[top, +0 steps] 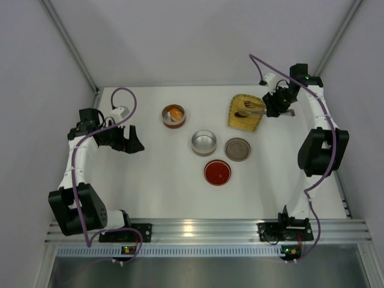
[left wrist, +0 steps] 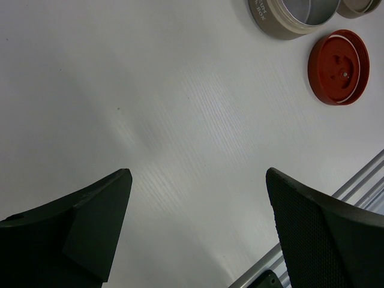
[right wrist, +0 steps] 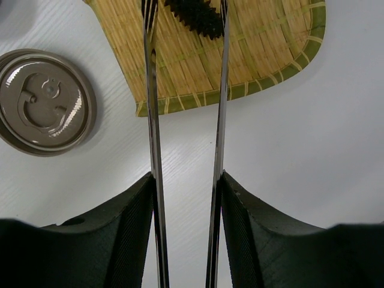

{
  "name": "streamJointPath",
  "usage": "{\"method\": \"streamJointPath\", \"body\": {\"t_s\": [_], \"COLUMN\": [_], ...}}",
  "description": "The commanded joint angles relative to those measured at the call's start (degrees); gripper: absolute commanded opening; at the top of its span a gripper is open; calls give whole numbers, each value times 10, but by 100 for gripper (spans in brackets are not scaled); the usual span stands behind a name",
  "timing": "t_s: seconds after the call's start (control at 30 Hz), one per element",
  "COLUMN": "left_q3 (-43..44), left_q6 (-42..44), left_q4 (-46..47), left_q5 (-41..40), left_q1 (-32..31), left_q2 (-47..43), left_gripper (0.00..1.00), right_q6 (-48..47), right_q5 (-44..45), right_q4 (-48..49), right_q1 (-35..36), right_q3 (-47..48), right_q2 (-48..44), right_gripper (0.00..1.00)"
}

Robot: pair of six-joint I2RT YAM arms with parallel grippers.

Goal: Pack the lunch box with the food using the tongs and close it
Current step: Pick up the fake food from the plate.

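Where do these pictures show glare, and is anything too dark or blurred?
Top external: a bright glare spot on the aluminium rail, the rest evenly lit and sharp. Left wrist: a soft sheen across the table; the left gripper looks dark. Right wrist: highlights on the grey lid; the tongs look sharp.

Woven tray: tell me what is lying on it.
A black ridged piece lies on the woven tray, framed by the tongs. Their arms cover thin strips of tray; nothing else shows.

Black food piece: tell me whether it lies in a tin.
No, the black food piece lies on the woven tray, between the arms of the tongs.
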Motion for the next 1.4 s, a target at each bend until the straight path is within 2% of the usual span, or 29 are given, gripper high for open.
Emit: {"method": "streamJointPath", "body": {"t_s": [0.0,0.4,0.67,0.9,1.37], "left_q3": [23,30,28,30,23], "left_q6": [-5,-16,-21,-23,-26], "left_q4": [16,18,23,25,31], "left_q5": [11,11,7,8,20], "left_q1": [1,1,1,1,2], "left_q2": [7,17,17,18,19], "left_gripper": [98,98,98,98,98], "right_q6": [-27,-45,-43,-47,-18], "right_q5": [-28,-26,-22,-25,-43], "right_q4": [9,2,-4,-36,-49], "right_q1": [-8,-7,-7,-8,-22], "right_q3": [35,58,60,65,69], "right_q2": [13,60,78,76,33], "right_gripper": [46,47,44,29,18]}}
